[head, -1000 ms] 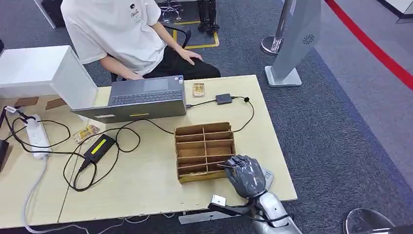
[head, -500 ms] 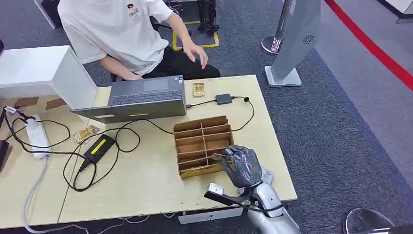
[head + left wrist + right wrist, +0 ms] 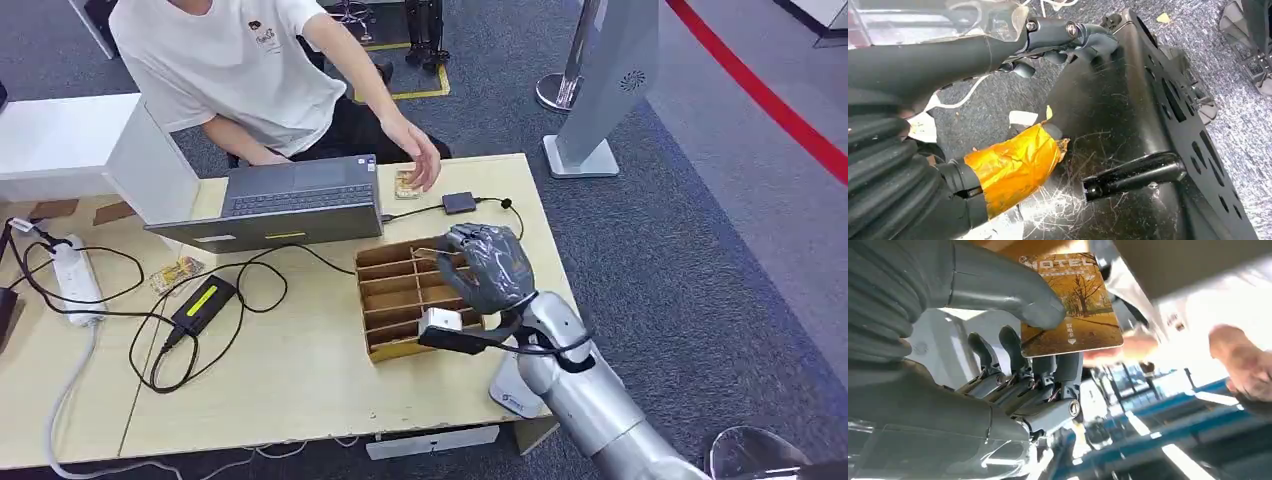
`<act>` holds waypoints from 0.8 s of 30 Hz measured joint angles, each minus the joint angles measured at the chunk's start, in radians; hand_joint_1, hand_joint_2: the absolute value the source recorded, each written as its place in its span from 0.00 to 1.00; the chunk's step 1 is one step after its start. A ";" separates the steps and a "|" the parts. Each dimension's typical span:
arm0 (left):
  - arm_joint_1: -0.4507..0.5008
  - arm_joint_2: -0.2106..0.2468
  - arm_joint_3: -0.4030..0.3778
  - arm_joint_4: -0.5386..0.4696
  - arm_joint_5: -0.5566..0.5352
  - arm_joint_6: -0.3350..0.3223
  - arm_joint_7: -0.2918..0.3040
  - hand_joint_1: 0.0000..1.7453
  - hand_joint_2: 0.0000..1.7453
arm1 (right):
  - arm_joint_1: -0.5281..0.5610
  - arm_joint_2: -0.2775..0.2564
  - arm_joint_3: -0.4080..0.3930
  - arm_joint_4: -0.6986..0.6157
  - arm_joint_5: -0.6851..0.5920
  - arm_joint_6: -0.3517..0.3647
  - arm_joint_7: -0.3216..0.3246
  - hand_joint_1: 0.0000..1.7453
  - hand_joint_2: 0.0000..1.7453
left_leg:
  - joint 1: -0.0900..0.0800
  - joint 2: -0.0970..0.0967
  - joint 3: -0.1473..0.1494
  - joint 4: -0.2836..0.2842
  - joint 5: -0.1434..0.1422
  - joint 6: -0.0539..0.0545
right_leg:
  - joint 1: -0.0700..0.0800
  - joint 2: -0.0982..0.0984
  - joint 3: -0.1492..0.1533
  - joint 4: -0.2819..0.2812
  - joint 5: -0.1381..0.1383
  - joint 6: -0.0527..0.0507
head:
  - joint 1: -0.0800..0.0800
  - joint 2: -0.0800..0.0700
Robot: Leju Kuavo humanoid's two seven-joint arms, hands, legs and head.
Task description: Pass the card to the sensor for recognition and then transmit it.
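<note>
My right hand (image 3: 485,265) hovers over the far right part of the wooden divided box (image 3: 400,300). It pinches a yellow hotel card (image 3: 1070,305) between the thumb and the fingers (image 3: 1048,367); in the head view the card's thin edge (image 3: 428,251) sticks out toward the laptop. A small black box on a cable (image 3: 459,203) lies beyond the hand. A white oblong device (image 3: 513,396) sits at the table's near right edge, under my forearm. My left hand (image 3: 1058,37) hangs over the floor, its fingers apart and holding nothing.
A person in a white shirt sits behind the table, one hand (image 3: 422,165) reaching over a small yellow item (image 3: 407,184) at the far edge. A laptop (image 3: 290,205), a power brick (image 3: 203,300), cables and a power strip (image 3: 75,280) take up the table's left half.
My right hand has risen from the box's near right corner and moved toward the far side with the card. The person's arm has stretched out over the table's far edge.
</note>
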 joint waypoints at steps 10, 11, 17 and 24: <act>-0.002 -0.001 -0.006 0.000 -0.010 -0.006 -0.004 0.00 1.00 | -0.083 0.006 0.029 -0.011 0.050 -0.055 0.052 0.81 1.00 | 0.000 0.000 0.000 0.000 0.000 0.000 | 0.000 0.000 0.000 0.000 0.000 0.000 | 0.000 0.000; -0.002 -0.001 -0.007 0.000 -0.013 -0.007 -0.006 0.00 1.00 | -0.084 0.006 0.031 -0.011 0.053 -0.064 0.055 0.81 1.00 | 0.000 0.000 0.000 0.000 0.000 0.000 | 0.000 0.000 0.000 0.000 0.000 0.000 | 0.000 0.000; -0.009 -0.003 -0.033 0.000 -0.045 -0.027 -0.037 0.00 1.00 | -0.181 0.056 0.042 0.062 0.201 -0.195 0.144 0.81 1.00 | 0.000 0.001 0.000 0.000 0.001 -0.001 | 0.000 0.001 0.000 0.001 0.001 0.000 | -0.001 0.000; -0.018 -0.003 -0.073 0.000 -0.072 -0.049 -0.071 0.00 1.00 | -0.331 0.130 0.047 0.266 0.323 -0.302 0.221 0.81 1.00 | 0.000 0.001 0.000 0.000 0.002 -0.002 | 0.000 0.001 0.000 0.001 0.001 -0.001 | 0.000 0.000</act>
